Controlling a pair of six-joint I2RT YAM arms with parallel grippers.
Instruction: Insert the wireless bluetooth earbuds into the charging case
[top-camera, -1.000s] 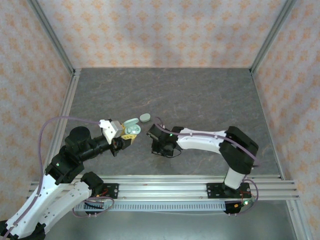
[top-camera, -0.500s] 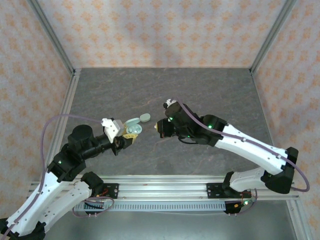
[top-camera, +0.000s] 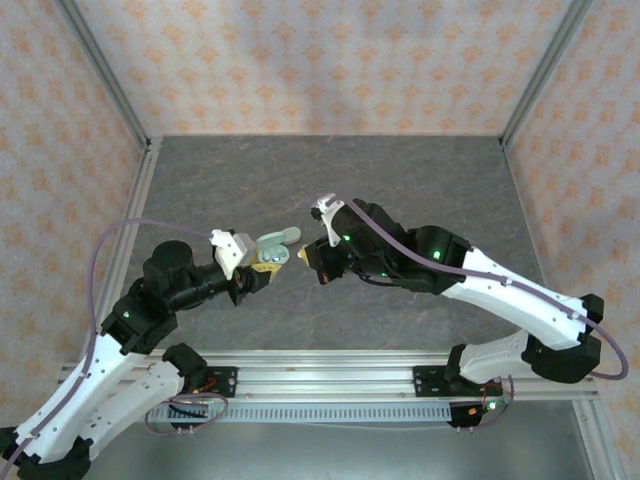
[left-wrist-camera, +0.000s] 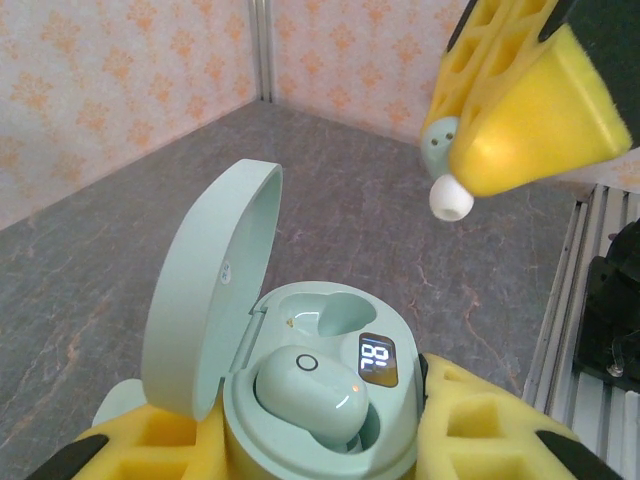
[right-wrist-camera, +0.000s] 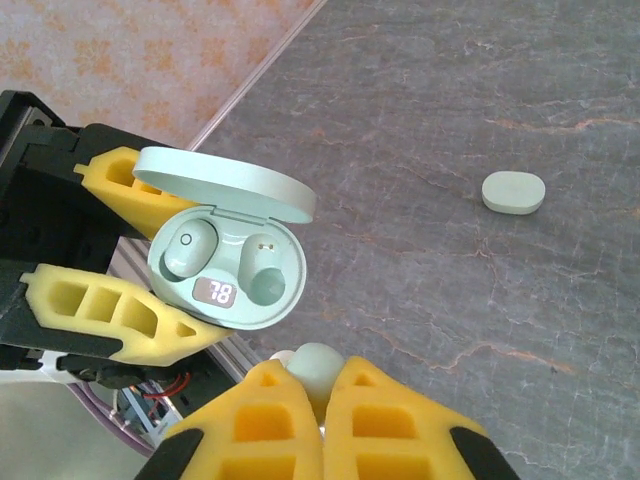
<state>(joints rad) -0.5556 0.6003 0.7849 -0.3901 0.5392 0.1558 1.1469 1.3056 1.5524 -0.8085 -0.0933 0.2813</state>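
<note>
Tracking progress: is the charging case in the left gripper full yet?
Half full: one earbud sits in the charging case, its other socket empty.

A robotics lab test cell. A grey stone-patterned table (top-camera: 400, 190) sits inside an enclosure of pale wall panels (top-camera: 330, 60) printed with orange flowers and framed by bare aluminium posts (top-camera: 105, 75). A left robot arm (top-camera: 110, 370) and a right robot arm (top-camera: 500, 290), white and black with loose purple cables (top-camera: 110, 250), are bolted to a metal rail (top-camera: 330, 375) along the near edge.
</note>
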